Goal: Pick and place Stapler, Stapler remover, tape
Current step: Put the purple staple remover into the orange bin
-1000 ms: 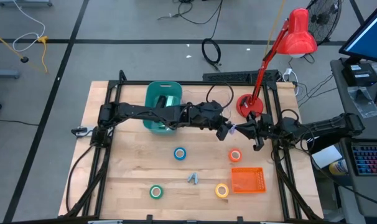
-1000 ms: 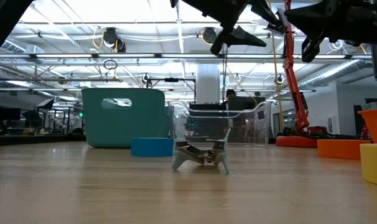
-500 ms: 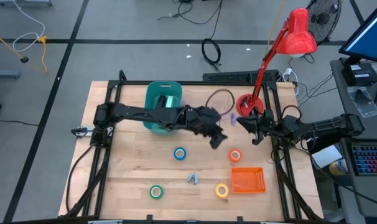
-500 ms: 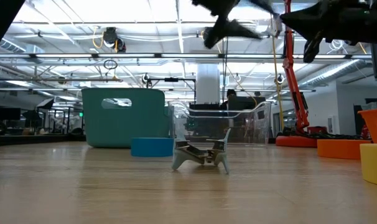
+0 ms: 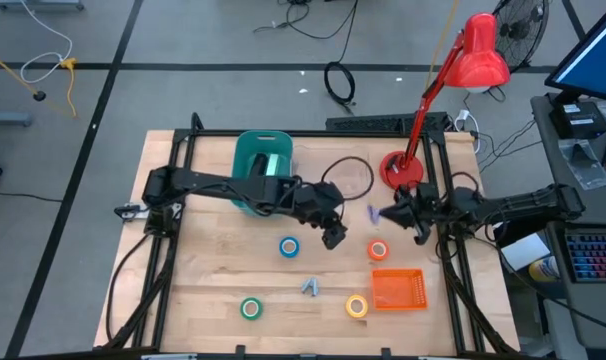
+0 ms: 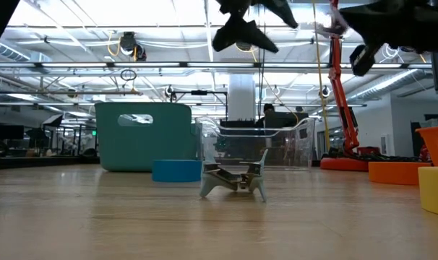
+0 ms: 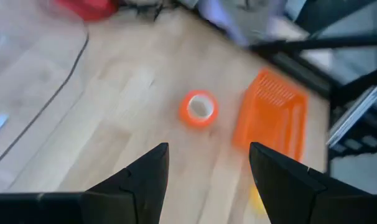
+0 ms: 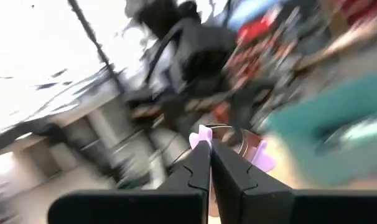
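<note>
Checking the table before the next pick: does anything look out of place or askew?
Nothing is spilled or damaged. One oddity: the right end effector is shut on a small purple item, held in the air rather than set down. The four tape rolls lie flat, and the stapler remover stands on the table.

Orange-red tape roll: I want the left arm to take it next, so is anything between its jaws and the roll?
Nothing visible. The left gripper hangs open above bare table, with the orange-red tape roll straight ahead; the orange basket sits beside it, apart.
</note>
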{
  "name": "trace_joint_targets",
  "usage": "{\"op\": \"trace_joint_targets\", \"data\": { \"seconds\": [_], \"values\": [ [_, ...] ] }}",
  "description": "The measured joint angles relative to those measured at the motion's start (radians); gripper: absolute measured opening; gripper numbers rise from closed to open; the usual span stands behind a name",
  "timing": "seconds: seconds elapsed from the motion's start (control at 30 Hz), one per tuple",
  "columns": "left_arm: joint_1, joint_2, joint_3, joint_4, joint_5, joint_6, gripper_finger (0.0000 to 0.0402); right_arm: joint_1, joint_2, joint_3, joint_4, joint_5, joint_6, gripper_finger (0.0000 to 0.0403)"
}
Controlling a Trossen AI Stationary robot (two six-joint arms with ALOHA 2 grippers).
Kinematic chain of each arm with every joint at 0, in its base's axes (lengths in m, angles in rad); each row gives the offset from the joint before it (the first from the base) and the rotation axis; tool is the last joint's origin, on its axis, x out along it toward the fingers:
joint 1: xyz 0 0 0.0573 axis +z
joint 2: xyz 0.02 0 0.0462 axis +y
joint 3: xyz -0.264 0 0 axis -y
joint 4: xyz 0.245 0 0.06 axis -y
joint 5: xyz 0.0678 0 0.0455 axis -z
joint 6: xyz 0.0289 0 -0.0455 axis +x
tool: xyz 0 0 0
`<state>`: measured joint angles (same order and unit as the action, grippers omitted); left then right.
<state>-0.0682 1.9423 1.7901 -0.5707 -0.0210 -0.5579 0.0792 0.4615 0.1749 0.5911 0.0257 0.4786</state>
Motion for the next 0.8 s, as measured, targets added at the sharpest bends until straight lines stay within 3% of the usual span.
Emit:
{"op": "trace_joint_targets", "data": {
  "seconds": [0.2, 0.43, 0.6, 0.8],
  "values": [
    [-0.038, 0.002, 0.000, -0.115, -0.005, 0.007, 0.0225, 0.001, -0.003, 0.000, -0.117, -0.280, 0.195, 0.0000],
    [-0.038, 0.002, 0.000, -0.159, -0.131, -0.024, 0.0225, 0.022, -0.004, 0.026, -0.206, -0.446, 0.294, 0.0000],
    [-0.038, -0.010, -0.002, -0.160, -0.160, 0.000, 0.0225, 0.114, 0.002, 0.177, -0.571, -0.443, 0.220, 0.0000],
    [-0.042, -0.090, -0.051, -0.094, -0.221, 0.015, 0.0225, 0.252, 0.050, 0.387, -1.004, -0.288, 0.118, 0.0000]
  ]
}}
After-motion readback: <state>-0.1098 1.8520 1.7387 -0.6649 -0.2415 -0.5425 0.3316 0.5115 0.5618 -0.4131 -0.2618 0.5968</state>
